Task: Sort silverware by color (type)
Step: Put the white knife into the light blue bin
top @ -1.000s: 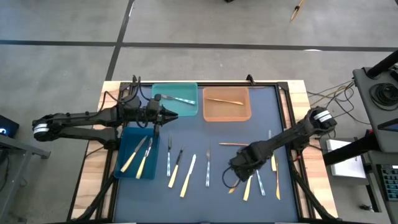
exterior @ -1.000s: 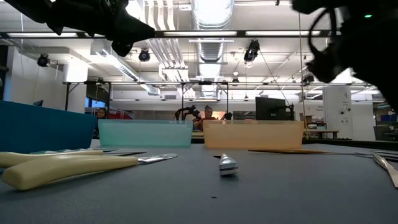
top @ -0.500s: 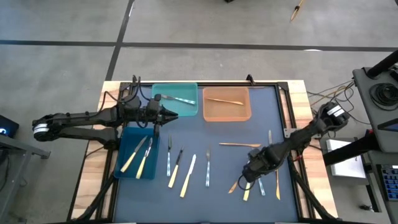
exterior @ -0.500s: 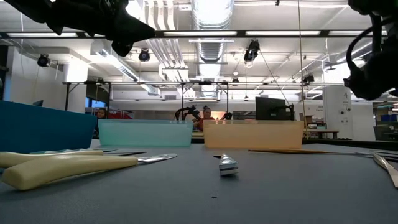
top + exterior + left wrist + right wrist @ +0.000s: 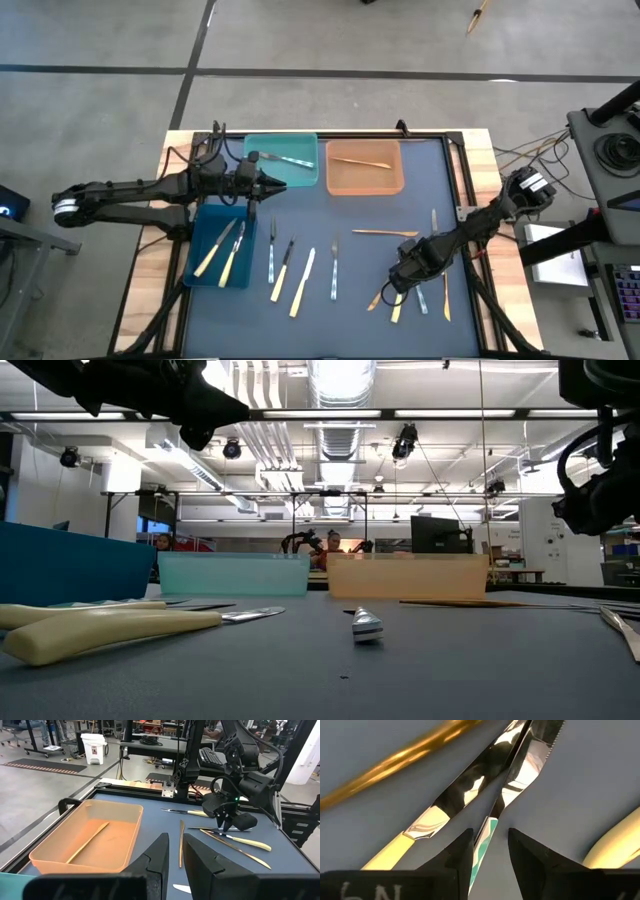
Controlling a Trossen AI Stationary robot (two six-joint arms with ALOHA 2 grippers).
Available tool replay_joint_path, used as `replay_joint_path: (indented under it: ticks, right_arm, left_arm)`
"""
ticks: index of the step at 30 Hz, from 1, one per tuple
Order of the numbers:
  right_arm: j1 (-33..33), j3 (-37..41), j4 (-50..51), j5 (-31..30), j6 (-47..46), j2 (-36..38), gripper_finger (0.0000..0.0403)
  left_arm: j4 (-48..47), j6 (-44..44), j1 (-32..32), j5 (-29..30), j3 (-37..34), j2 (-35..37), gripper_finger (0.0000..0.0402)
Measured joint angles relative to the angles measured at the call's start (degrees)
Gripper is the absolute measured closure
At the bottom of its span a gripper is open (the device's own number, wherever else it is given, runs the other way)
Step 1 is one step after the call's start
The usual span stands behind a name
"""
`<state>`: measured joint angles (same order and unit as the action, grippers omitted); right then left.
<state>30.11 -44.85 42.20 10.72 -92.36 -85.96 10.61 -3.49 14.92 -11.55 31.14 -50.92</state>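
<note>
Right gripper (image 5: 400,283) hides upper ends of utensil cluster (image 5: 421,298); contact unclear.

I see the silverware (image 5: 300,280) spread flat on my dark mat. At seven o'clock, a row of slim pieces lies lengthwise, pale yellow and silvery. At five o'clock, a crossed cluster (image 5: 415,295) mixes yellow handles, shiny blades, an orange-tan piece. A tan piece (image 5: 385,232) lies crosswise toward three o'clock.
</note>
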Motion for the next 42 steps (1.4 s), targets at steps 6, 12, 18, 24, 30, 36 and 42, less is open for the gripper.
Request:
replay_joint_path:
  ticks: [6, 12, 18, 24, 30, 36, 42]
  right_arm:
    - [0.0, -0.1, -0.3, -0.4, -0.1, -0.9, 0.0332]
    - [0.0, 0.0, -0.4, -1.2, -0.9, -1.0, 0.0376]
    - [0.0, 0.1, -0.5, -1.3, -1.1, -0.9, 0.0387]
    - [0.0, 0.1, -0.5, -1.5, -1.8, -0.3, 0.0388]
    - [0.0, 0.4, -0.2, -2.8, -2.2, 2.2, 0.0389]
    - [-0.2, 0.4, 0.7, -5.6, -2.2, 5.8, 0.039]
    - [-0.7, 0.4, -0.1, -10.7, -0.7, 12.1, 0.039]
  left_arm:
    - [0.0, 0.0, 0.0, 0.0, 0.0, 0.0, 0.0365]
    - [0.0, 0.0, 0.0, 0.0, 0.0, 0.0, 0.0365]
    - [0.1, 0.0, 0.0, 0.2, 0.0, 0.0, 0.0365]
    - [0.1, 0.0, 0.0, 0.6, 0.0, 0.0, 0.0365]
    - [0.1, 0.0, 0.0, 0.6, 0.0, 0.0, 0.0365]
    - [0.4, 0.0, 0.0, 0.6, 0.0, 0.0, 0.0365]
    - [1.4, 1.5, 0.0, 0.6, 0.0, 0.0, 0.0365]
